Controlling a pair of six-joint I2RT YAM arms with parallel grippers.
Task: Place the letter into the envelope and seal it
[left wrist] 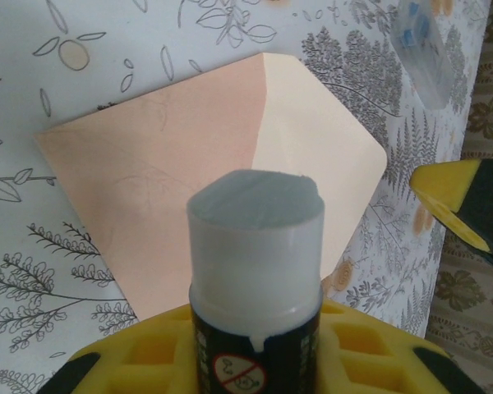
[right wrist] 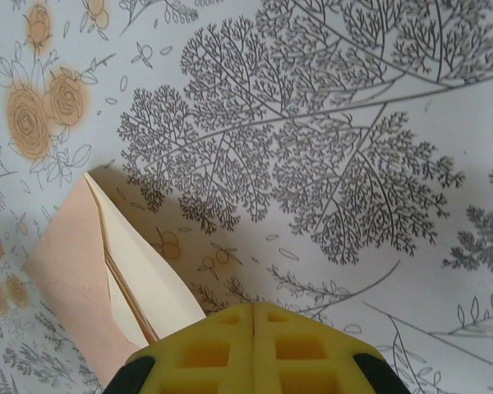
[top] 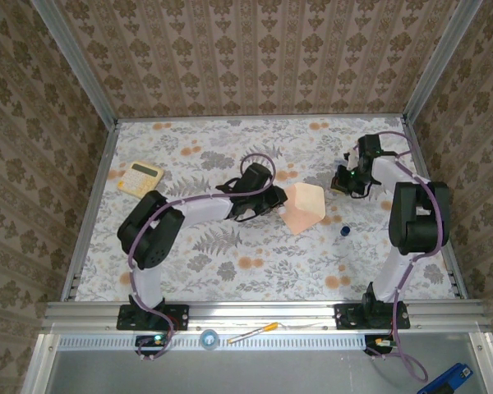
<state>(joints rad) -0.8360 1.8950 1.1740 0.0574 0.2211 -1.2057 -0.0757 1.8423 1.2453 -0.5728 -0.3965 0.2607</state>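
1 envelope [top: 303,207]; 1 glue stick [left wrist: 255,230]; 1 calc [top: 140,176]; 1 blue cap [top: 345,232].

The envelope [top: 302,207] is located right of centre in the top view. Its salmon-pink body is seen unsealed, with the paler cream pointed flap [left wrist: 320,156] folded open.

A robotics lab cell got up like a home: aluminium framing [top: 263,312] boxes a floral-clothed worktop [top: 230,271], damask wallpaper panels [top: 255,57] behind, left arm [top: 152,234] and right arm [top: 415,217] bolted along the bottom.
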